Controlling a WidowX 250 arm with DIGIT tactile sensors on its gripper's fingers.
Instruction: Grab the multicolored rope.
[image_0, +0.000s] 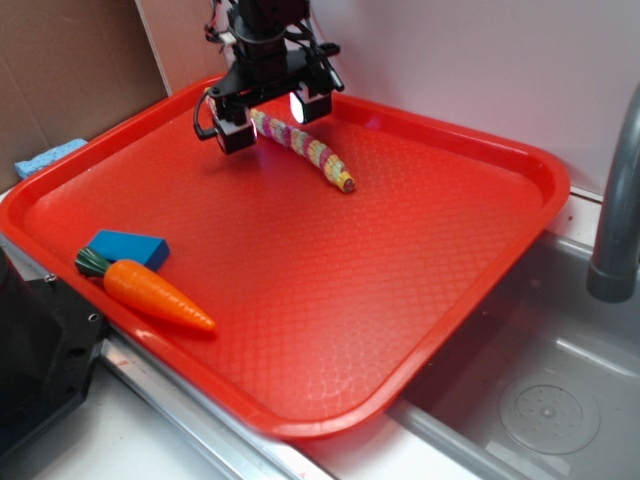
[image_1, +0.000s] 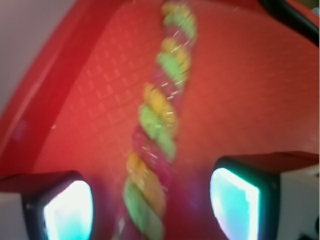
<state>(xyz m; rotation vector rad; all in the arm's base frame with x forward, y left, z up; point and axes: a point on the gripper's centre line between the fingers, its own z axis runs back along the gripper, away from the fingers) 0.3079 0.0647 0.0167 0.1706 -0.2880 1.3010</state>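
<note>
The multicolored rope (image_0: 305, 147), a braided cord with pink, yellow, pale green and white bands, lies on the red tray (image_0: 420, 250) near its back edge. My gripper (image_0: 270, 112) is open and hangs over the rope's upper left end, one finger on each side. In the wrist view the rope (image_1: 157, 125) runs up the middle between the two fingers, with a gap to each pad (image_1: 235, 202). The fingers do not touch the rope.
An orange toy carrot (image_0: 155, 292) and a blue block (image_0: 128, 248) lie at the tray's front left. A blue sponge (image_0: 48, 156) sits left of the tray. A steel sink (image_0: 540, 400) and grey faucet (image_0: 618, 200) are at the right.
</note>
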